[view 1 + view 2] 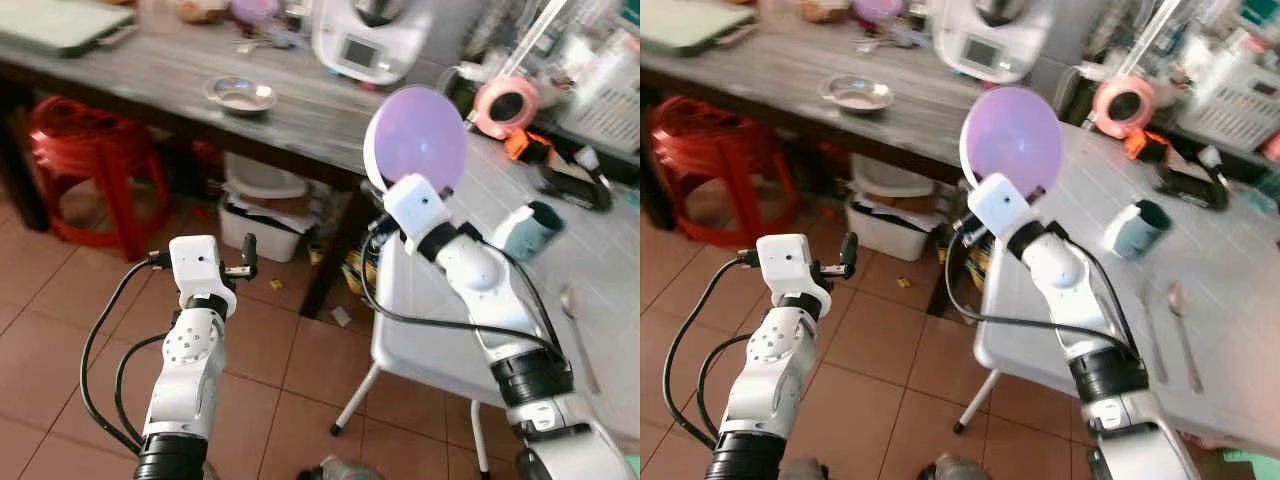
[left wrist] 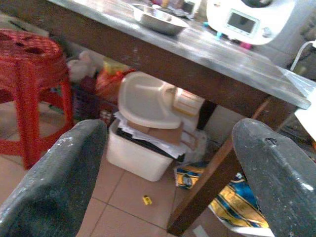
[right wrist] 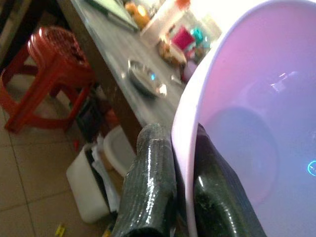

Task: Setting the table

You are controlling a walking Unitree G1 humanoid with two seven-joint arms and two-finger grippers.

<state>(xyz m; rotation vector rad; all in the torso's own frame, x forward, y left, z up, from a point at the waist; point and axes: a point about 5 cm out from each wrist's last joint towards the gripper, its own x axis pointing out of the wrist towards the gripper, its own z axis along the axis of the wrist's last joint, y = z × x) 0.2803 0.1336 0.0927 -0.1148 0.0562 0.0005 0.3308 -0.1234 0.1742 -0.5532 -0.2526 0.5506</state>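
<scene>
The floor [image 1: 60, 300] is laid with reddish-brown tiles. A long dark wooden counter [image 1: 190, 85] with a grey, worn top runs across the back; on it stand a white kitchen appliance [image 1: 372, 40] and a small metal bowl [image 1: 240, 95]. A red plastic stool [image 1: 85, 150] sits beneath it, near a white bin [image 1: 260, 230] stuffed with odds and ends. A white folding table [image 1: 600, 270] stands to the right, brightly lit.
</scene>
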